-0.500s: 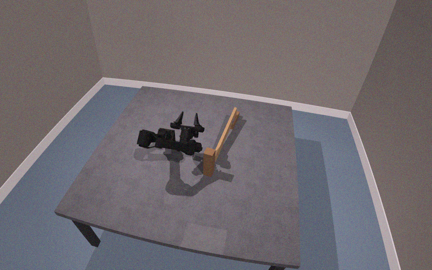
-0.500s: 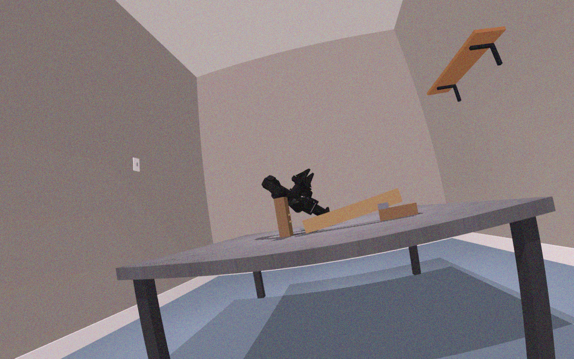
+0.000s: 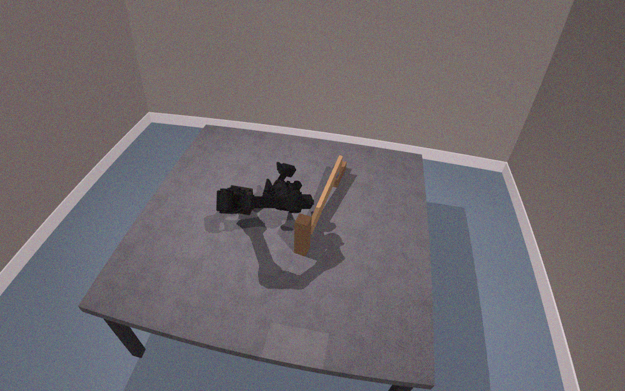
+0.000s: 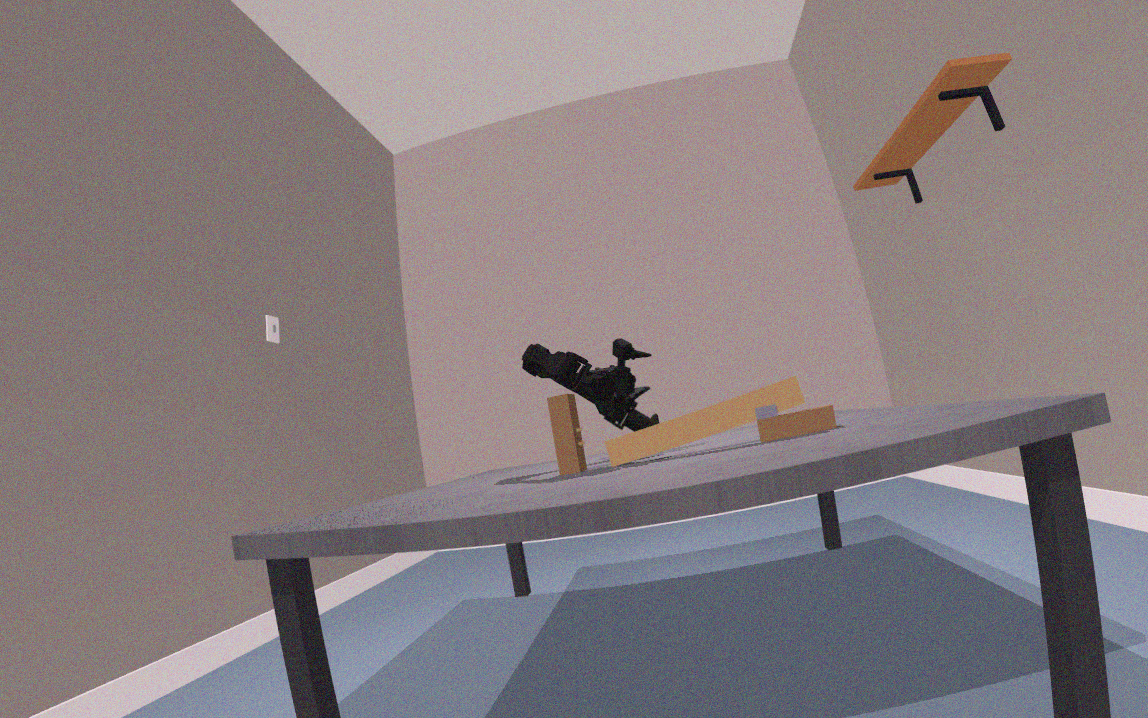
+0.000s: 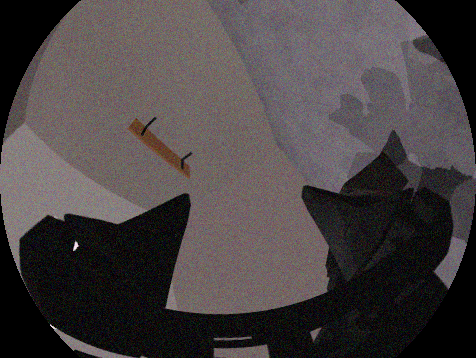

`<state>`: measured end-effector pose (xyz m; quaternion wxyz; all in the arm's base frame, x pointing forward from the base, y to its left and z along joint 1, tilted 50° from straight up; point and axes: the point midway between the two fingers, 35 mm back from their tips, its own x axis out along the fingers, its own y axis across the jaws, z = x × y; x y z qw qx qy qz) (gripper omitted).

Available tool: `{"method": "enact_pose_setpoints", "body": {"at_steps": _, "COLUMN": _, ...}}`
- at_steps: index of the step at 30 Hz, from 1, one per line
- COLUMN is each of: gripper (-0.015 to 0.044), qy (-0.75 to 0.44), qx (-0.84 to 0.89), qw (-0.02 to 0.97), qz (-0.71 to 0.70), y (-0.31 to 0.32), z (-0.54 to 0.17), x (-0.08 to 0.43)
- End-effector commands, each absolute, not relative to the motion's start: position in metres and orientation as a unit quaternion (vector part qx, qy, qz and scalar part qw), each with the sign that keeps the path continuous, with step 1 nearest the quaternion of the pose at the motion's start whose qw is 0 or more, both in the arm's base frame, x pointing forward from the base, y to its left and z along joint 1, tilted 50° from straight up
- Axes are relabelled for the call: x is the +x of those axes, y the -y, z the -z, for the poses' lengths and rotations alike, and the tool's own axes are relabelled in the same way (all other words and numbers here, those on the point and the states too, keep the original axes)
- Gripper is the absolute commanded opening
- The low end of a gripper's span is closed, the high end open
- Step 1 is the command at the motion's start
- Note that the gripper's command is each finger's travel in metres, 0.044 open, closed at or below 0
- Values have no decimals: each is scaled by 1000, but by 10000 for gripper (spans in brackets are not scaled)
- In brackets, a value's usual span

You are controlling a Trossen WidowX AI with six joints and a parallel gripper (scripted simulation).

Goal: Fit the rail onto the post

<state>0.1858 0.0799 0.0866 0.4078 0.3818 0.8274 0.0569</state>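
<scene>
The light wooden rail slopes, its near end low at the table and its far end raised, at the grey bracket on the low footboard block. The upright post stands beyond the near end, with a gap between them in the exterior view. Two small pegs stick out of the post's rail side. The holes in the rail's end cannot be made out. My gripper is open and empty, raised above the table beside the rail, touching neither rail nor post.
The arm's black base stands on the grey table, left of the post in the top view. The arm's wrist hangs close to the rail's near half. A wall shelf is far off.
</scene>
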Motion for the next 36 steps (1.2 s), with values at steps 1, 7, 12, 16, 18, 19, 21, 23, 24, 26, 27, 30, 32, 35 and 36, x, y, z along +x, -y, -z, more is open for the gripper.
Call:
{"method": "enact_pose_setpoints", "body": {"at_steps": 1, "gripper": 440, "qy": -860, "qx": 82, "qw": 492, "qz": -109, "y": -40, "z": -51, "x": 211}}
{"method": "enact_pose_setpoints", "body": {"at_steps": 7, "gripper": 440, "qy": -831, "qx": -255, "qw": 470, "qz": -152, "y": 6, "z": -33, "x": 265}}
{"method": "enact_pose_setpoints", "body": {"at_steps": 12, "gripper": 440, "qy": -791, "qx": -424, "qw": 410, "qz": -160, "y": 24, "z": -36, "x": 304}}
{"method": "enact_pose_setpoints", "body": {"at_steps": 16, "gripper": 440, "qy": -749, "qx": -546, "qw": 340, "qz": -157, "y": 33, "z": -45, "x": 339}}
{"method": "enact_pose_setpoints", "body": {"at_steps": 18, "gripper": 440, "qy": -740, "qx": -569, "qw": 323, "qz": -154, "y": 35, "z": -48, "x": 347}}
{"method": "enact_pose_setpoints", "body": {"at_steps": 19, "gripper": 440, "qy": -740, "qx": -569, "qw": 323, "qz": -154, "y": 35, "z": -48, "x": 347}}
{"method": "enact_pose_setpoints", "body": {"at_steps": 21, "gripper": 440, "qy": -740, "qx": -569, "qw": 323, "qz": -154, "y": 35, "z": -48, "x": 347}}
{"method": "enact_pose_setpoints", "body": {"at_steps": 23, "gripper": 440, "qy": -740, "qx": -569, "qw": 323, "qz": -154, "y": 35, "z": -48, "x": 347}}
{"method": "enact_pose_setpoints", "body": {"at_steps": 24, "gripper": 440, "qy": -740, "qx": -569, "qw": 323, "qz": -154, "y": 35, "z": -48, "x": 347}}
{"method": "enact_pose_setpoints", "body": {"at_steps": 26, "gripper": 440, "qy": -740, "qx": -569, "qw": 323, "qz": -154, "y": 36, "z": -49, "x": 347}}
{"method": "enact_pose_setpoints", "body": {"at_steps": 27, "gripper": 440, "qy": -740, "qx": -569, "qw": 323, "qz": -154, "y": 36, "z": -49, "x": 347}}
{"method": "enact_pose_setpoints", "body": {"at_steps": 30, "gripper": 440, "qy": -740, "qx": -569, "qw": 323, "qz": -154, "y": 36, "z": -49, "x": 347}}
{"method": "enact_pose_setpoints", "body": {"at_steps": 32, "gripper": 440, "qy": -740, "qx": -569, "qw": 323, "qz": -154, "y": 37, "z": -49, "x": 347}}
{"method": "enact_pose_setpoints", "body": {"at_steps": 35, "gripper": 440, "qy": -740, "qx": -569, "qw": 324, "qz": -155, "y": 40, "z": -45, "x": 347}}
{"method": "enact_pose_setpoints", "body": {"at_steps": 36, "gripper": 440, "qy": -740, "qx": -569, "qw": 324, "qz": -155, "y": 41, "z": -44, "x": 347}}
